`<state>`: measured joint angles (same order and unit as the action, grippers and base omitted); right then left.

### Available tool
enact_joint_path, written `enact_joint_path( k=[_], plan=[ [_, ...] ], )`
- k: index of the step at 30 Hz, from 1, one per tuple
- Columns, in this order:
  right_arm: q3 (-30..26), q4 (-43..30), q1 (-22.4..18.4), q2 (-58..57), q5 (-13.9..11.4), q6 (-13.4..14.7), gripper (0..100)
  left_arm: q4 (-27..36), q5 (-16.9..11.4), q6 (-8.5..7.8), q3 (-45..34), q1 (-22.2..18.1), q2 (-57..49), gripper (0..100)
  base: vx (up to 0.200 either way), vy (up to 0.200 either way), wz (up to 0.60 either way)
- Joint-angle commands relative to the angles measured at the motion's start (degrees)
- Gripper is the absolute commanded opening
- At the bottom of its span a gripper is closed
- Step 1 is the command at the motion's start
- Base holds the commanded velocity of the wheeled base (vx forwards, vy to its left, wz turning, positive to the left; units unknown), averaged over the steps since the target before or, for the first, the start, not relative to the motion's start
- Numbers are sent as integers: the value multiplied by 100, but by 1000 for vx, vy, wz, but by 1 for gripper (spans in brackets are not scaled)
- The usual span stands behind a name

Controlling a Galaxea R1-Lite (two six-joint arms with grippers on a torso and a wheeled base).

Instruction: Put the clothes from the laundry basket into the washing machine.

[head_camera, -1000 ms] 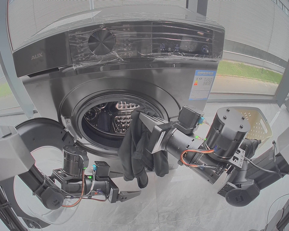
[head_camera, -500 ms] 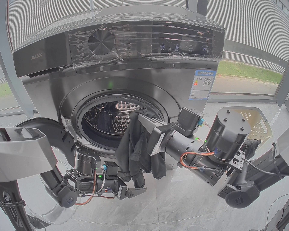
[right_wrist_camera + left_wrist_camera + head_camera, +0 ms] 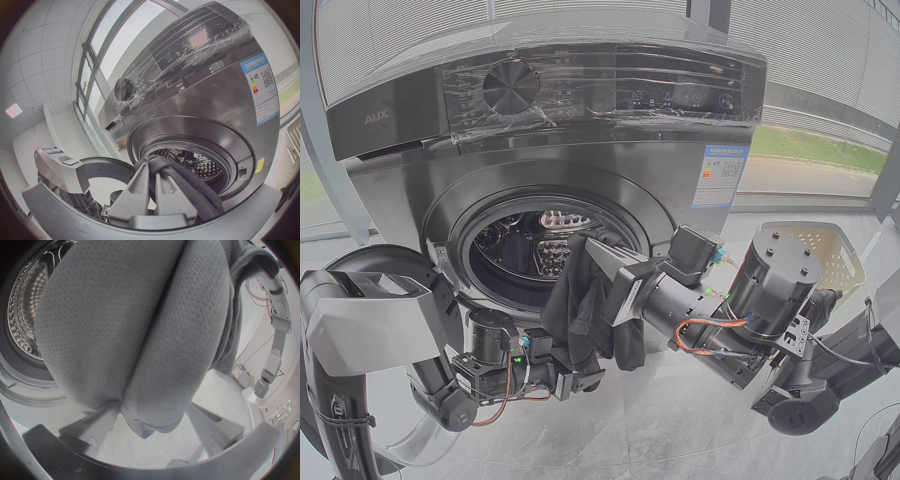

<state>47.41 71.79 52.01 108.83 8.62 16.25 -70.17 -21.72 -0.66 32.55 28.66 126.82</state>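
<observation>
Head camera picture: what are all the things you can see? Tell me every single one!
washing machine: one, dark grey, straight ahead, wrapped on top in clear film
door: one, dark rim with clear glass, swung open to the robot's left
drum: one, shiny silver, inside the round opening
dial: one, dark, on the control panel
sticker: one, blue and white, on the machine's front, right of the opening
garment: one, black, hanging in front of the opening
laundry basket: one, cream, on the floor behind the right arm
floor: grey tiles
right gripper: one, grey, shut on the garment's top
left gripper: one, black, open at the garment's lower end
</observation>
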Motion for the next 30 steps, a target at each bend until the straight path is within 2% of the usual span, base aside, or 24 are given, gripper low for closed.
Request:
enact_joint_path(
  k=[1,10,16,18,23,27,30],
  plan=[
    [5,2,3,-2,-1,1,0,-85,28,13,50,8,159,0,0,0,0],
    [-4,-16,-138,-2,8,-8,0,-586,81,13,-311,70,-52,0,0,0,0],
    [-118,-86,-516,42,-9,-52,0,-928,63,-4,-1172,210,-852,0,0,0,0],
    [-179,-95,-692,51,-9,-52,0,-1078,37,4,-1708,316,-1335,0,0,0,0],
    [-390,-42,-780,51,-62,-69,0,-1500,-7,-22,-2411,360,-1757,0,0,0,0],
    [-566,-34,-788,16,-71,-69,0,-1851,-16,-4,-2534,333,-1766,0,0,0,0],
    [-759,-25,-788,-10,-88,-78,0,-1860,-16,-4,-2490,298,-1783,0,0,0,0]
  ],
)
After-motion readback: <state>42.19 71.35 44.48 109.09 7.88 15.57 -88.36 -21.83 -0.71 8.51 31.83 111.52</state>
